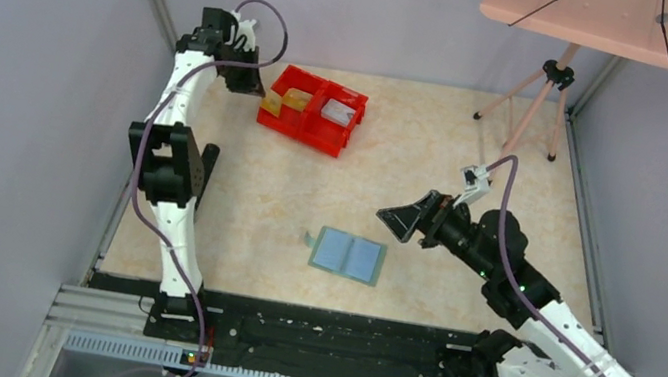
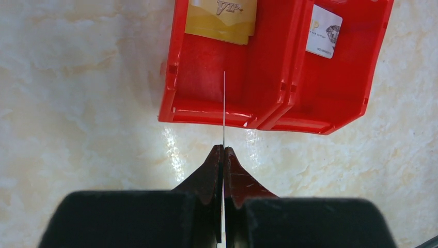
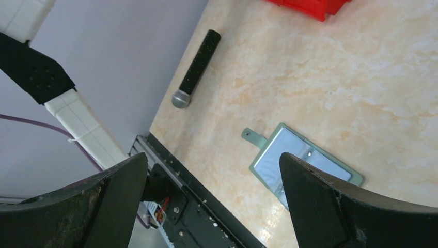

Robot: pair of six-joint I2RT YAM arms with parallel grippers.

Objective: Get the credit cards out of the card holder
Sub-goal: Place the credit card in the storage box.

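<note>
The card holder (image 1: 348,255) lies open on the table, sage-green with pale blue-grey pockets and a small tab at its left; it also shows in the right wrist view (image 3: 289,155). My left gripper (image 1: 258,85) (image 2: 223,150) is shut on a thin card (image 2: 224,108), seen edge-on, held at the near edge of the red bin's left compartment. Gold cards (image 2: 222,18) lie in that compartment. A pale card (image 2: 323,31) lies in the right compartment. My right gripper (image 1: 403,222) (image 3: 213,160) is open and empty, above the table to the right of the card holder.
The red double bin (image 1: 312,124) (image 2: 268,103) stands at the back left. A tripod (image 1: 542,95) with a pink board stands at the back right. A black rod with a grey end (image 3: 196,68) lies by the left wall. Grey walls enclose the table.
</note>
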